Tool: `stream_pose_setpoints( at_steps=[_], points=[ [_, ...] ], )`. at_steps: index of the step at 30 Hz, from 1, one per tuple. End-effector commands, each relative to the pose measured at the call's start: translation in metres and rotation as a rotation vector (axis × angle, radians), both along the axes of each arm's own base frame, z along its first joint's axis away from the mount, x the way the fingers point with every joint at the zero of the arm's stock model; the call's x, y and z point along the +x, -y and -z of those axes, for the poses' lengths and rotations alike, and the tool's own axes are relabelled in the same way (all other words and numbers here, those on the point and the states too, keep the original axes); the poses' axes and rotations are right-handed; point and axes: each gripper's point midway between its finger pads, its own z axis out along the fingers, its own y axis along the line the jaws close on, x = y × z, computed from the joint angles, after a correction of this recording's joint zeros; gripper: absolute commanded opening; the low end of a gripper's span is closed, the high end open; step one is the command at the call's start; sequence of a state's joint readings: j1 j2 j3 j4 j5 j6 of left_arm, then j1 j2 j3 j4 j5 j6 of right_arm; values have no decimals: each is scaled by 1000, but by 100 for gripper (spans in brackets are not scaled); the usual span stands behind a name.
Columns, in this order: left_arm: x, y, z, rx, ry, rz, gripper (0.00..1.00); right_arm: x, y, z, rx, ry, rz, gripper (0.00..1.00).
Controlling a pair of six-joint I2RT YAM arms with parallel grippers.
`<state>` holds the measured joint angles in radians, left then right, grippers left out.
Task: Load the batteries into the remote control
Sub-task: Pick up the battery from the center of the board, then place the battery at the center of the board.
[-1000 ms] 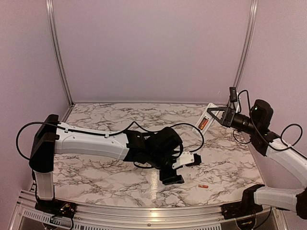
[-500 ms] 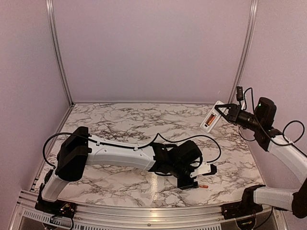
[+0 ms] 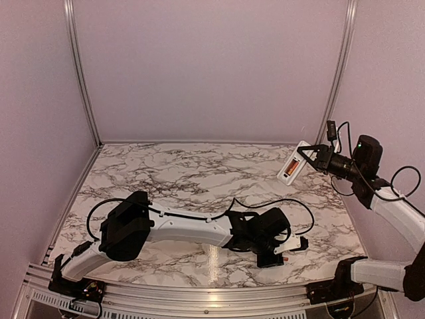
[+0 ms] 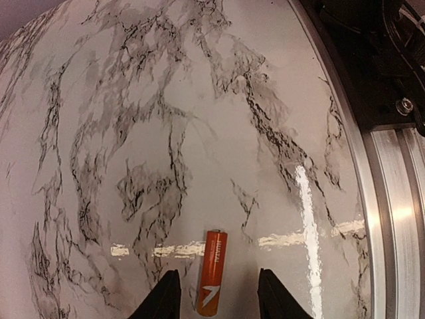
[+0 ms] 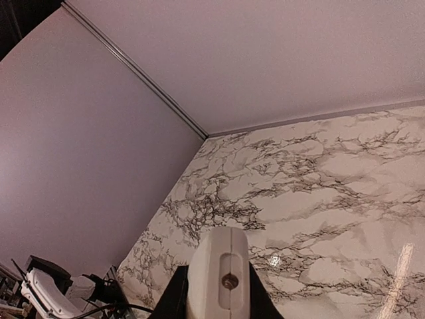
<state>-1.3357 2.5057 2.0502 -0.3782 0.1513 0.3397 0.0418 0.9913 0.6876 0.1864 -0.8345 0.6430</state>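
Observation:
One battery (image 4: 212,272), orange-red with a pale tip, lies flat on the marble. My left gripper (image 4: 219,300) is low over it and open. Its dark fingertips (image 4: 166,298) stand on either side of the battery's near end with a gap on each side. From above, the left gripper (image 3: 292,246) is near the table's front right and hides that battery. My right gripper (image 3: 312,157) is shut on the white remote control (image 3: 292,170) and holds it up off the table at the right. An orange battery (image 3: 290,168) sits in its back recess. The right wrist view shows the remote's end (image 5: 222,276) between the fingers.
The aluminium front rail (image 4: 392,199) runs just in front of the loose battery, with dark hardware (image 4: 372,53) beyond it. The right arm's base (image 3: 335,287) stands at the front right corner. Lilac walls close the marble table (image 3: 186,173) on three sides.
My left arm has swept right and toward the front edge until its gripper straddles the loose battery, and its jaws have narrowed. The right gripper shifted the remote slightly, then held still.

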Motion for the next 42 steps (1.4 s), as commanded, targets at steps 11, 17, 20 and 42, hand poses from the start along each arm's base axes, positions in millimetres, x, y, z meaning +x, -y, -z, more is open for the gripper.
stream_pose_setpoints(
  at_steps=[11,17,20,42],
  points=[
    [5,-28,39,162,25,-34,13,5,0,-10,11,27,-12,0],
    [22,-68,35,250,16,-138,0,7,-1,-5,9,20,-24,0],
    [32,-96,24,272,-22,-233,0,9,-1,-2,7,14,-28,0],
    [146,-309,-77,-188,-316,-1700,0,11,-5,7,33,4,-60,0]
  ],
)
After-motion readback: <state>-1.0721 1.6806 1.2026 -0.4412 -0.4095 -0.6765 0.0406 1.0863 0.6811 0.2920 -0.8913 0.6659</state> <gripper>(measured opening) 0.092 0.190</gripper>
